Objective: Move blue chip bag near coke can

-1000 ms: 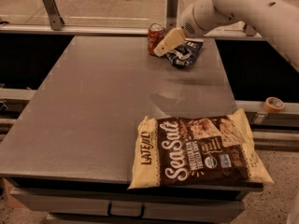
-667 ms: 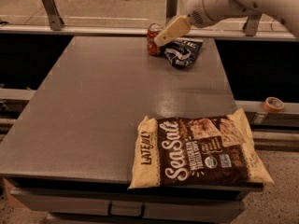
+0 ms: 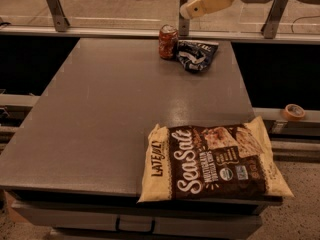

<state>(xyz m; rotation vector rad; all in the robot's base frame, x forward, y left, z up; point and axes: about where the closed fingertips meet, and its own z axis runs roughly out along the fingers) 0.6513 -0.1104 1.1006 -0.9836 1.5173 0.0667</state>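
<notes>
Cream-coloured gripper (image 3: 187, 10) hangs in the air above the far edge of the grey table (image 3: 110, 114), higher than the coke can (image 3: 168, 42) and holding nothing; whether it is apart or together I cannot tell. Below it, the blue chip bag (image 3: 196, 55) lies wrinkled on the table just right of the upright can, seemingly touching it. A large Sea Salt bag (image 3: 212, 166) lies flat at the near right corner, well apart from both.
</notes>
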